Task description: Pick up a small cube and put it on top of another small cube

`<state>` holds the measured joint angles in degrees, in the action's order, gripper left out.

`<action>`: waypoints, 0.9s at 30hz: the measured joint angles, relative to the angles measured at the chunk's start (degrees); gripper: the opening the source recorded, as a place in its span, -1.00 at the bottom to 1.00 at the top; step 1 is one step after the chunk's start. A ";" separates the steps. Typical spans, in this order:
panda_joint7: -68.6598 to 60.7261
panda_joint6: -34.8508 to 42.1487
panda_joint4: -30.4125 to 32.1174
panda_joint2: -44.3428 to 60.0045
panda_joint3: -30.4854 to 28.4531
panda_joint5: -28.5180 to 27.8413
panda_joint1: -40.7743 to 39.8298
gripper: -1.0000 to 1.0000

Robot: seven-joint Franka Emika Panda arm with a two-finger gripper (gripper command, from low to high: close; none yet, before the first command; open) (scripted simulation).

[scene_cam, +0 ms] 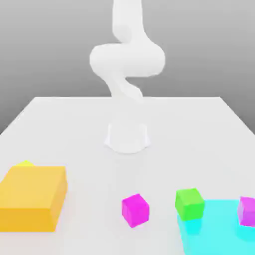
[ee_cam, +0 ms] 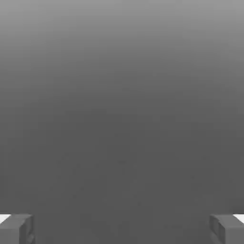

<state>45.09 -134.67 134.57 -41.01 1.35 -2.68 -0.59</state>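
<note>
— So why was the gripper (ee_cam: 122, 231) wide open and empty?
— It needed room to grab the pink cube (scene_cam: 135, 210), sitting just beside the green cube (scene_cam: 189, 203).

magenta cube (scene_cam: 135, 210), green cube (scene_cam: 189, 203) & table (scene_cam: 74, 129): smooth, matt, plastic-looking.

A white table (scene_cam: 60, 124) fills the lower frame under a grey backdrop. At lower left sits a big orange block (scene_cam: 32, 196), with what may be a small yellow thing (scene_cam: 25, 163) peeking behind it. At lower right, a flat cyan block (scene_cam: 219, 234) carries a violet-purple cube (scene_cam: 247, 211) at the frame's edge.
</note>
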 joint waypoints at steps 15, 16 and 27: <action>-11.89 -19.47 18.11 32.76 1.05 -8.44 -1.32 0.00; -13.67 -20.84 19.33 34.71 0.89 -7.58 -1.04 0.00; -22.80 -29.60 23.50 48.13 0.89 -2.00 0.66 0.00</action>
<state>22.29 -164.27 158.06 7.11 2.24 -4.68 0.07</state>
